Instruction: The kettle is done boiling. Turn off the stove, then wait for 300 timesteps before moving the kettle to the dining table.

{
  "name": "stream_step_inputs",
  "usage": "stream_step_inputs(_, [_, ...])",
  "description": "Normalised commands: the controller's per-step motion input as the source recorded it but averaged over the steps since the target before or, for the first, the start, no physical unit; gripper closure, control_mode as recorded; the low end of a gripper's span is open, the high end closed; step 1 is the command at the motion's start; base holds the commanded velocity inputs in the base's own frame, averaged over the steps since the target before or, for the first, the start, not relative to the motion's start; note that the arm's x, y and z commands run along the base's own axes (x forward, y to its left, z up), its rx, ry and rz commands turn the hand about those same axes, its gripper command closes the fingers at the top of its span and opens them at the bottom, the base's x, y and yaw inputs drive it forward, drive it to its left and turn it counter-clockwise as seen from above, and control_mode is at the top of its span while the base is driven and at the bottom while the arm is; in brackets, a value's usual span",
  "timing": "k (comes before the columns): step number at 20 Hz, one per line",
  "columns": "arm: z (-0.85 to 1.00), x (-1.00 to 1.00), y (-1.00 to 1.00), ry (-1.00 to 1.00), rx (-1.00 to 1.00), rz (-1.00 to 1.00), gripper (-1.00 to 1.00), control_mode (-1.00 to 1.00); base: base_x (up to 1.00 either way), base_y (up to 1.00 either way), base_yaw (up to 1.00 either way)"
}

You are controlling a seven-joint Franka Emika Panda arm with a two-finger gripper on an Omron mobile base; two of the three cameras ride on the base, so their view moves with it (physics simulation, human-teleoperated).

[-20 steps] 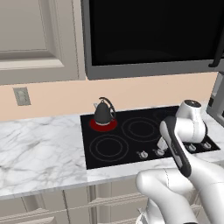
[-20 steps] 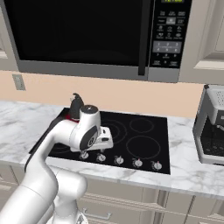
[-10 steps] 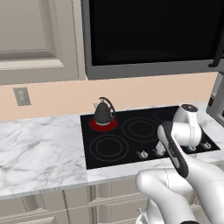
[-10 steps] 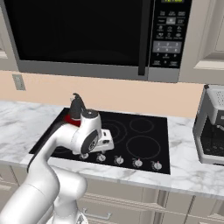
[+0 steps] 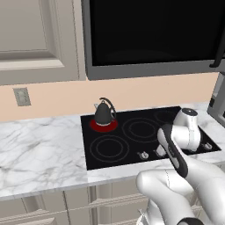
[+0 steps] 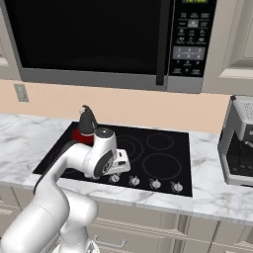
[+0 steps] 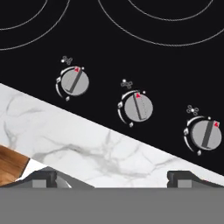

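Note:
The dark grey kettle [image 5: 104, 113] [image 6: 87, 122] stands upright on the back left burner [image 5: 104, 126] of the black stove [image 5: 132, 154] [image 6: 163, 129]; that burner glows red. My gripper [image 7: 112, 177] hangs open and empty over the stove's front edge, tips pointing down at the row of silver knobs. In the hand view three knobs lie ahead: a left knob [image 7: 73, 82], a middle knob [image 7: 138, 107] nearest the gap between my fingertips [image 7: 41, 177], and a right knob [image 7: 204, 133]. The white hand [image 5: 186, 132] [image 6: 105, 157] covers part of the knob row. The dining table is out of view.
A black microwave [image 6: 99, 39] hangs over the stove. A coffee machine [image 6: 239, 143] stands on the counter at the right. Marble counter [image 5: 39, 154] stretches left of the stove, with a wall outlet [image 5: 21, 96] above. Wooden floor [image 7: 11, 166] shows below the counter edge.
The hand has sunk lower and shifted slightly left, closer to the knobs at the stove's front edge. The kettle has not moved and the jaws stay open.

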Motion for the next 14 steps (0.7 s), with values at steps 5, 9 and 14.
stream_step_inputs(5, [-0.04,0.11,0.0,0.0,0.0,0.03,-1.0,-1.0,0.0,0.0,0.0])
stream_step_inputs(9, [-0.04,0.17,0.0,0.0,0.0,0.05,-1.0,-1.0,0.0,0.0,0.0])
stream_step_inputs(14, [-0.06,0.14,0.0,0.0,0.0,0.06,-1.0,-1.0,0.0,0.0,0.0])
